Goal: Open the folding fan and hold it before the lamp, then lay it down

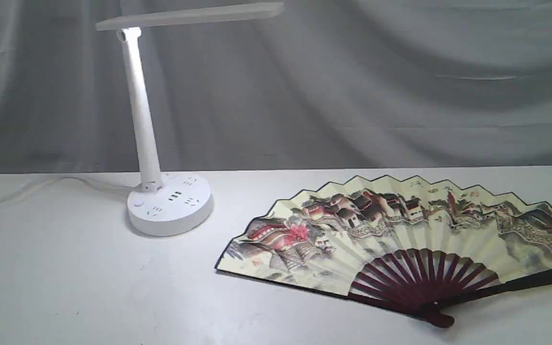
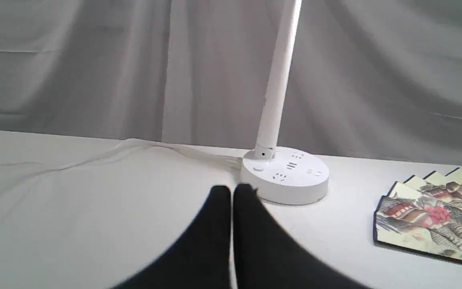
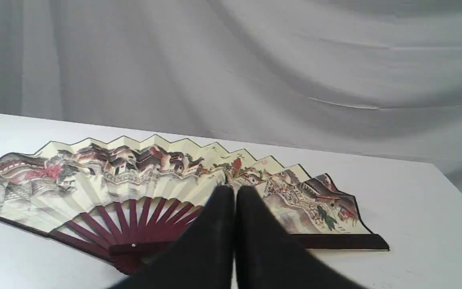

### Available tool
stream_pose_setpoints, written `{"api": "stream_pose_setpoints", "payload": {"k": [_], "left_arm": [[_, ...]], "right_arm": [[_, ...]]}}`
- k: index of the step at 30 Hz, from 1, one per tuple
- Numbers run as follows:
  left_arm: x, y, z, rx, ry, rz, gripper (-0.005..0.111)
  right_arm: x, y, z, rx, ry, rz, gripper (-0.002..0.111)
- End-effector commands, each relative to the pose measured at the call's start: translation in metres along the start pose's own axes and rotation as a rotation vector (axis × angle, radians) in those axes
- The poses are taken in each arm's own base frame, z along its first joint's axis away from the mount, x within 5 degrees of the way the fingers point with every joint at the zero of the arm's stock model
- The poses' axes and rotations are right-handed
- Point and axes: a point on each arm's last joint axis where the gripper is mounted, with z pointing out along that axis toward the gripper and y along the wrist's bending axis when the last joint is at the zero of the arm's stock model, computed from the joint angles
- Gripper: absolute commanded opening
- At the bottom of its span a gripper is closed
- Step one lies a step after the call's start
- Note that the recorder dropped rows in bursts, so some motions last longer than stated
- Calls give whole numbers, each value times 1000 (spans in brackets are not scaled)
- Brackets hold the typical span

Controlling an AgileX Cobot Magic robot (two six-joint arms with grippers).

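The folding fan (image 1: 400,235) lies spread wide and flat on the white table (image 1: 65,287), its painted village side up and its maroon ribs meeting at a pivot near the front edge. To its left stands the lamp (image 1: 163,201), with a round socketed base, upright stem and flat head overhead. Neither gripper shows in the exterior view. In the left wrist view my left gripper (image 2: 232,192) is shut with nothing in it, hovering short of the lamp base (image 2: 285,174); the fan's edge (image 2: 431,216) shows to one side. My right gripper (image 3: 235,192) is shut and empty, held up short of the fan (image 3: 142,172).
A white cord (image 2: 106,152) runs from the lamp base across the table toward the far left. A grey draped cloth (image 1: 400,81) hangs behind the table. The table's right edge (image 3: 459,200) lies just beyond the fan's dark guard (image 3: 343,241).
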Motion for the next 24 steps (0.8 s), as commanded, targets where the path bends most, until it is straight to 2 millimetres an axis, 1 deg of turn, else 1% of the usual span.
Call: {"api": "stream_pose_setpoints", "payload": {"k": [1,16,19,20,22,24], "left_arm": [[2,0,0,1,6,1,0],[2,0,0,1,6,1,0],[2,1,0,-12,5,99,0],[2,2,0,-23,5,177,0],[1,4,0,-36,5,277,0],[1,4,0,-41,5,312,0]], "right_arm": [[0,0,0,0,-8,1,0],[0,0,0,0,-8,5,0],[0,0,0,0,-8,5,0],[0,0,0,0,-8,5,0],[0,0,0,0,-8,5,0],[0,0,0,0,-8,5,0]]}}
